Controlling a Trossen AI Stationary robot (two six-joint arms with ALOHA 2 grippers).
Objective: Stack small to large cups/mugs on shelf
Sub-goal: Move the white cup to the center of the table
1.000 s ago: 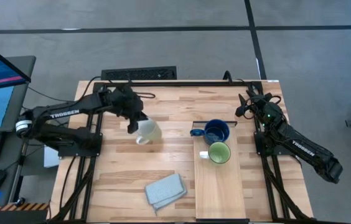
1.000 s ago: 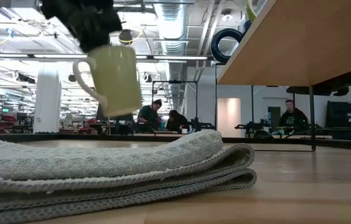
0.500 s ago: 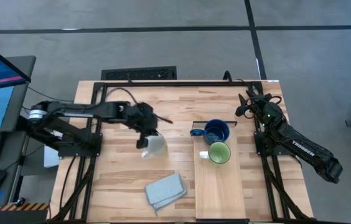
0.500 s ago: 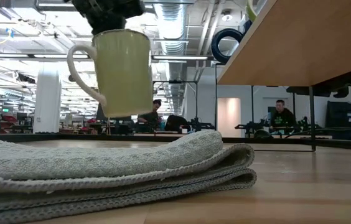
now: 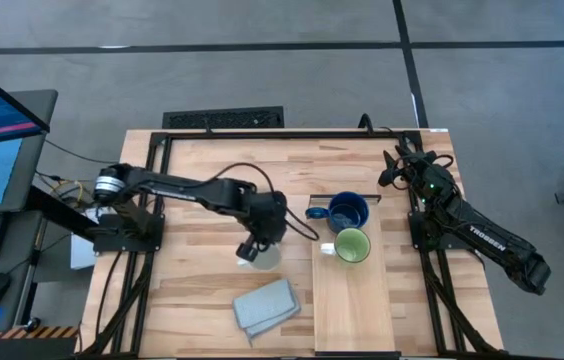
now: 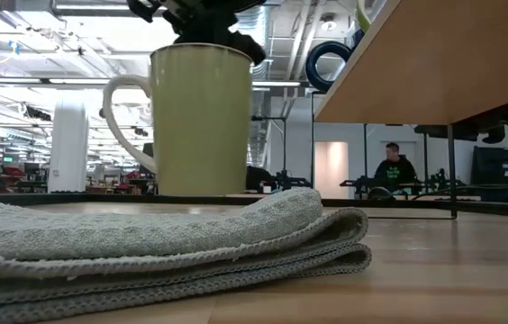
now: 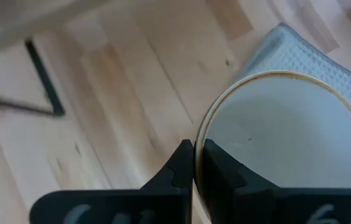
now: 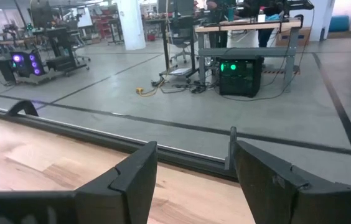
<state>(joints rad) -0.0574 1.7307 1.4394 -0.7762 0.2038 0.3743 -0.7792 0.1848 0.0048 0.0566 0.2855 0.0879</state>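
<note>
My left gripper (image 5: 262, 233) is shut on the rim of a cream mug (image 5: 259, 255) over the table's middle, just left of the shelf. The mug also shows upright in the low view (image 6: 202, 121), its handle (image 6: 123, 117) sticking out to one side. A dark blue mug (image 5: 347, 212) and a light green mug (image 5: 350, 245) stand on their bases on the light-wood shelf plank (image 5: 352, 305). My right gripper (image 8: 194, 180) is open and empty at the table's far right corner (image 5: 397, 165). My left gripper pinches the mug's wall at the rim (image 7: 199, 140), one finger (image 7: 220, 171) inside the mug and one finger (image 7: 178, 171) outside. The fingers come from above, pointing down. The mug hangs upright, its base (image 6: 202, 191) a little clear of the table.
A folded grey-blue cloth (image 5: 265, 305) lies on the table near the front edge, just in front of the held mug, and fills the lower part of the low view (image 6: 164, 243). The shelf's dark metal edge (image 5: 314, 213) is at its far end.
My left gripper has carried the cream mug from the table's far left toward the right and near edge, close to the shelf and cloth, and downward. The mug, tilted a second ago, now hangs upright. The gripper has stayed shut on it.
</note>
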